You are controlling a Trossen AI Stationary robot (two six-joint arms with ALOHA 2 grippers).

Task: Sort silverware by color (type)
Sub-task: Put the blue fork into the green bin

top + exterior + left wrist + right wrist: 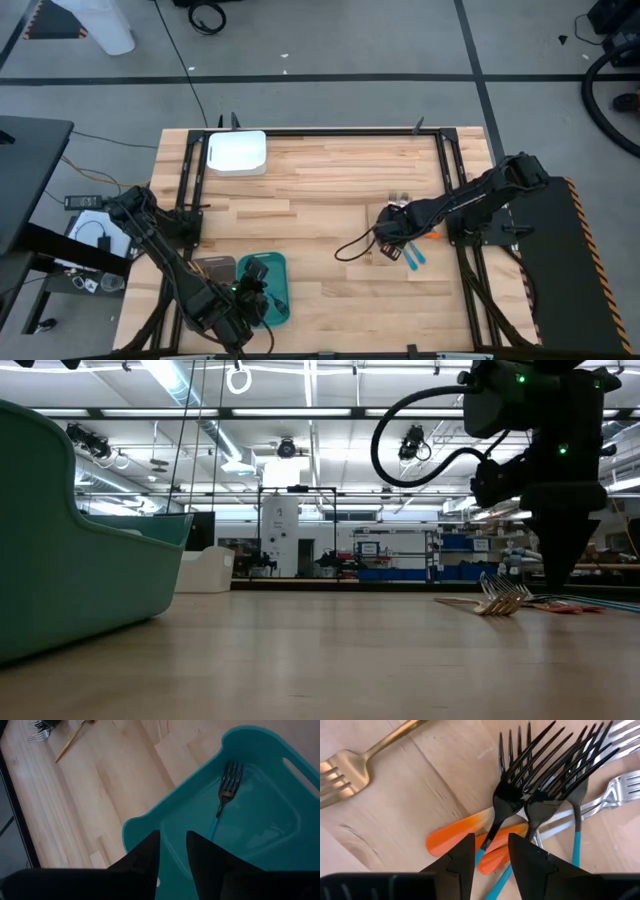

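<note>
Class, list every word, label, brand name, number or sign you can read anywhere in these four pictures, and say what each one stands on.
Readable text: none.
Teal plastic tray: no label.
Black-tined forks with teal handles, orange handles and gold fork: no marks.
White tray: blank.
Signs on the far room's shelving: too small to read.

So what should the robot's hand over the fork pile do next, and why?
Probably pinch shut and lift. The right gripper sits down in the pile with a teal-handled dark fork between its fingers, and one matching fork already lies in the teal tray.
</note>
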